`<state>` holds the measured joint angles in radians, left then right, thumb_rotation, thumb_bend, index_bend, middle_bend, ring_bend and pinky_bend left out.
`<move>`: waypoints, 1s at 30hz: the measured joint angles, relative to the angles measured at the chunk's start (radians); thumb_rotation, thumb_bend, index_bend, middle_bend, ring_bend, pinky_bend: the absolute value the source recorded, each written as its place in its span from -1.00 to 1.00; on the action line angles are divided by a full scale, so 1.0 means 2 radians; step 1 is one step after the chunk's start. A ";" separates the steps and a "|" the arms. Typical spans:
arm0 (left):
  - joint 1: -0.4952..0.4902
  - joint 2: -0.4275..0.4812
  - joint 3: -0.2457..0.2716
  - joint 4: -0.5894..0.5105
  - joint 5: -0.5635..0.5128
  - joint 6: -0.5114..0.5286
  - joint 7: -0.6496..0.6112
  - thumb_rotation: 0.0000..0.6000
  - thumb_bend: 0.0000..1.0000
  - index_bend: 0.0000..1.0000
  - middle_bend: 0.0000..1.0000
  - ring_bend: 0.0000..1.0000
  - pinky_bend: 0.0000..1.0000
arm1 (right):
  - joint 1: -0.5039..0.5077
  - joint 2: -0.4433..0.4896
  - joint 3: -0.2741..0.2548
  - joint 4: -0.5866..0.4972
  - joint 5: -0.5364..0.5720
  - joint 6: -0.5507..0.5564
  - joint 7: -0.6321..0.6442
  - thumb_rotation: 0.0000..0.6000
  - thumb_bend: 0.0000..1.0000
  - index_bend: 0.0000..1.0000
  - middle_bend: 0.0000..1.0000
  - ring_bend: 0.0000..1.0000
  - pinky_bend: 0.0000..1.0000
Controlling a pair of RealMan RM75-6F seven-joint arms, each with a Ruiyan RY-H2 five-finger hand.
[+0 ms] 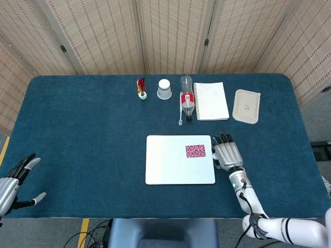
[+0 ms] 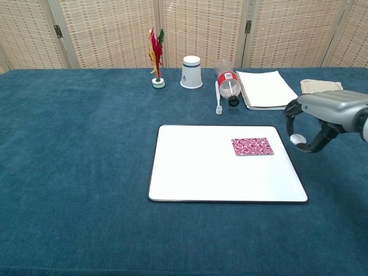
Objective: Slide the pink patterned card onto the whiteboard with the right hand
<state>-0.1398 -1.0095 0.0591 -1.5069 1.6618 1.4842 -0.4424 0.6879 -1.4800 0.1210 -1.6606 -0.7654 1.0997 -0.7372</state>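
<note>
The pink patterned card lies flat on the whiteboard, in its right half near the far edge. My right hand hovers just off the whiteboard's right edge, raised above the cloth, fingers curved downward and apart with nothing in them. It does not touch the card. My left hand sits at the table's near left corner, fingers spread and empty; the chest view does not show it.
Along the far side stand a red feathered shuttlecock, a paper cup, a lying bottle, a white toothbrush, a spiral notebook and a beige lid. The blue cloth table spreads wide to the left.
</note>
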 measured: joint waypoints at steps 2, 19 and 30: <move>0.001 0.001 0.000 0.002 -0.001 0.001 -0.004 1.00 -0.49 -0.80 -0.94 -0.96 -0.64 | 0.018 -0.011 0.008 0.013 0.019 -0.016 -0.010 1.00 -0.30 -0.01 -0.69 -1.00 -1.00; -0.001 0.005 -0.001 0.017 -0.006 -0.002 -0.037 1.00 -0.49 -0.80 -0.94 -0.96 -0.64 | 0.091 -0.092 0.031 0.110 0.095 -0.056 -0.052 1.00 -0.48 -0.36 -0.75 -1.00 -1.00; 0.001 0.005 -0.002 0.019 -0.009 0.000 -0.040 1.00 -0.49 -0.80 -0.94 -0.96 -0.64 | 0.093 -0.074 0.024 0.087 0.097 -0.053 -0.042 1.00 -0.55 -0.81 -0.83 -1.00 -1.00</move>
<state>-0.1380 -0.9988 0.0551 -1.4691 1.6445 1.4847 -0.5214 0.8742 -1.6283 0.1693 -1.4863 -0.5716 0.9931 -0.8215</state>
